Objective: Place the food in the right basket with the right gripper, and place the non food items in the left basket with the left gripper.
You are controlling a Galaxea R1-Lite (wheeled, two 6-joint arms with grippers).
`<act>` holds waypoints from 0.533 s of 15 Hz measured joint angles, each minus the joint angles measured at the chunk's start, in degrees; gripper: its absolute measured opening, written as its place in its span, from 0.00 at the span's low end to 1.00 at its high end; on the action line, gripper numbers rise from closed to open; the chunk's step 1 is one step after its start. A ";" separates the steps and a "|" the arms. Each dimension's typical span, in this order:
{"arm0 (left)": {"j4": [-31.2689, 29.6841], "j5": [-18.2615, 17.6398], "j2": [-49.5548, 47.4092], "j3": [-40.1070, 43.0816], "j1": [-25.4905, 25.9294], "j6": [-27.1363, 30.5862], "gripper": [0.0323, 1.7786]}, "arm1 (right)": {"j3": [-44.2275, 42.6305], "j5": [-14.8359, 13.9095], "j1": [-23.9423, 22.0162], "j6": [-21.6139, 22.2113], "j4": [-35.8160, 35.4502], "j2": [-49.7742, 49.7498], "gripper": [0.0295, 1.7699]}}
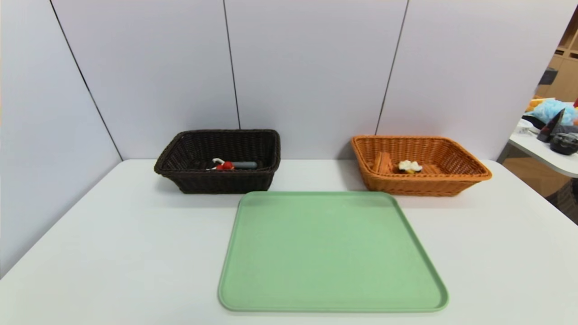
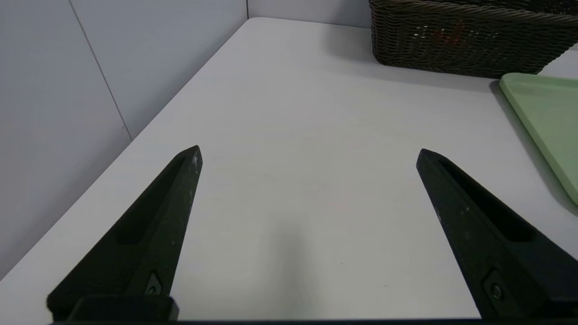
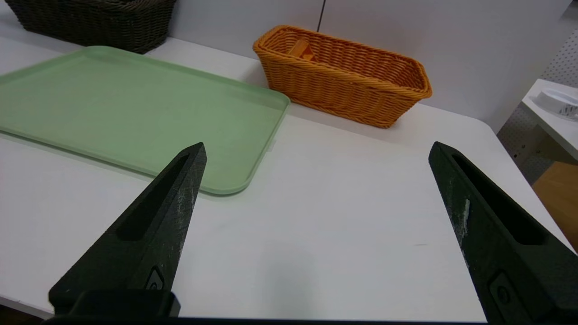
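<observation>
The dark brown left basket [image 1: 180, 149] stands at the back left and holds the grey-handled peeler [image 1: 244, 165] and the small red toy [image 1: 225, 166]. The orange-tan right basket [image 1: 456, 155] stands at the back right with the cream-topped waffle wedge [image 1: 409, 167] inside. Neither arm shows in the head view. My left gripper [image 2: 309, 153] hangs open over bare table, well short of the dark basket [image 2: 460, 40]. My right gripper [image 3: 317, 151] is open over bare table beside the tray, with the orange basket [image 3: 361, 95] farther off. Nothing lies between either pair of fingers.
A pale green tray [image 1: 332, 253] lies bare in the middle of the white table, in front of both baskets. Grey wall panels close off the back and left. A side table with clutter [image 1: 553, 128] stands off to the right.
</observation>
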 joint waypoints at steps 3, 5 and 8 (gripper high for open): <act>-0.67 -0.10 -1.18 1.06 0.02 0.56 0.95 | 1.07 0.27 0.00 -0.11 -0.37 -1.24 0.96; -2.71 -0.27 -1.51 1.99 0.02 0.89 0.95 | 2.11 0.02 -0.04 0.00 -2.07 -1.57 0.96; -4.99 -3.05 -1.60 2.99 0.02 1.05 0.95 | 5.53 -0.37 -0.04 0.18 -4.67 -1.73 0.96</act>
